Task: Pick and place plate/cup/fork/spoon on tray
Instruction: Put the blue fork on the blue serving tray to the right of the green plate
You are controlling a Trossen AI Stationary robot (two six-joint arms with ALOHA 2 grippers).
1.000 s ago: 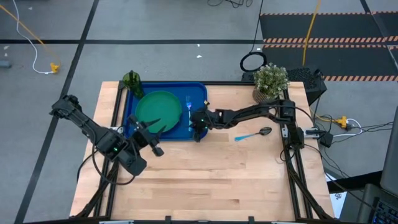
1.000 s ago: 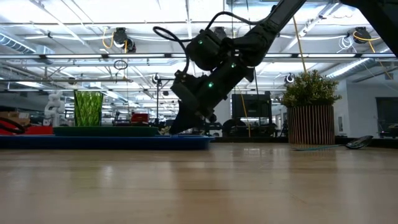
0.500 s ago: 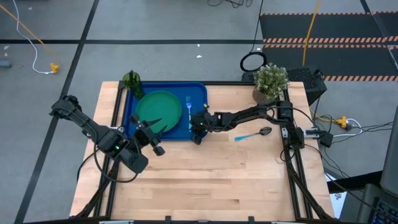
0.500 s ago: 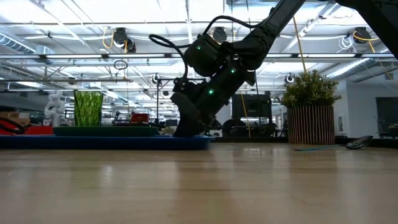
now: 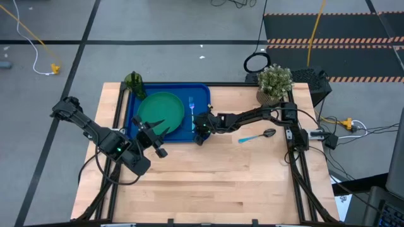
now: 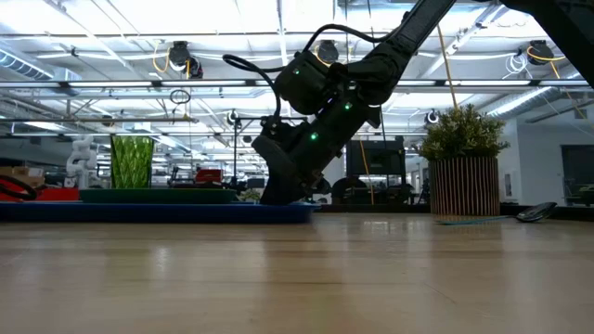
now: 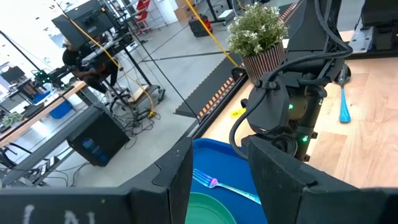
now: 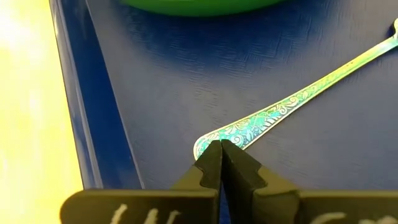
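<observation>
High view: the tray [image 5: 134, 119] sits at the counter's far left corner holding the plate [image 5: 161, 108] and fork [image 5: 192, 107]; the spoon [image 5: 255, 135] lies toward the right edge. Left end effector [image 5: 151, 131] spread above the plate. Right wrist view: right end effector [image 8: 221, 163] pressed together, touching the fork's handle tip.
</observation>
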